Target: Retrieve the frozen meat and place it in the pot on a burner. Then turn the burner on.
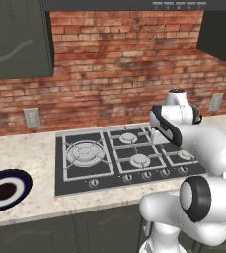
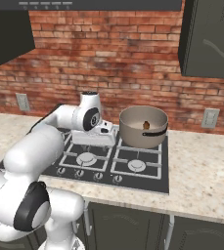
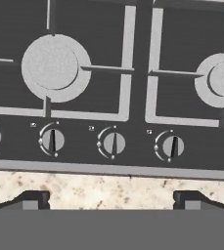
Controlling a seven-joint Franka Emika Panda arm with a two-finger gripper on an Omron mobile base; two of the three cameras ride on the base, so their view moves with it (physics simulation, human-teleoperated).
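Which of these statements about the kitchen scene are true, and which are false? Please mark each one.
1. The frozen meat lies inside the pot. True.
2. The pot stands on the front left burner. False: it stands on the back right burner, near the brick wall.
3. The gripper holds a knob. False: its fingertips are spread apart above the counter edge, touching nothing.
4. The hand view shows a row of stove knobs below the burners. True.
5. A blue-rimmed plate lies on the counter left of the stove. True.
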